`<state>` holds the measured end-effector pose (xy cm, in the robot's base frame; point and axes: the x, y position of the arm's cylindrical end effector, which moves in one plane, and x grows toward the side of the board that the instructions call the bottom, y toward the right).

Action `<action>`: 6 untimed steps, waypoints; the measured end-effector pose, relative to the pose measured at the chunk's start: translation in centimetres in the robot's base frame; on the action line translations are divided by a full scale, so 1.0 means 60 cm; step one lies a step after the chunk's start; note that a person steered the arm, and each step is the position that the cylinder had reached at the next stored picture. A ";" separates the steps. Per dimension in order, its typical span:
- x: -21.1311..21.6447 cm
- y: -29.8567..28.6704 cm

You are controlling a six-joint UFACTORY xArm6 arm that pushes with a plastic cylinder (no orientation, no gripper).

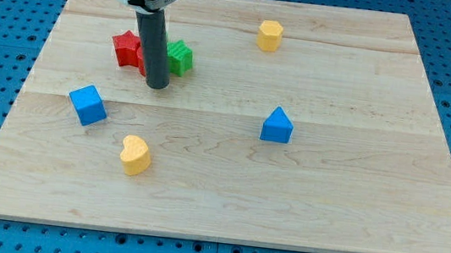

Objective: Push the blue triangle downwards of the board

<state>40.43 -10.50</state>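
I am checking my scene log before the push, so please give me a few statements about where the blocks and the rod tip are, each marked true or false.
1. My tip rests against the blue triangle block. False: the tip stands well apart, toward the view's left, beside the red block and the green block.
2. The blue cube lies on the view's left of the wooden board. True.
3. Two yellow blocks are on the board. True: a yellow heart-shaped block near the view's bottom and a yellow block near the top.
4. The blue triangle block sits at the board's bottom edge. False: it lies near mid-height, right of centre.
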 end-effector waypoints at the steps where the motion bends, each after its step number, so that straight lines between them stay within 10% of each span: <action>1: 0.000 0.000; 3: 0.000 0.001; 6: -0.050 0.301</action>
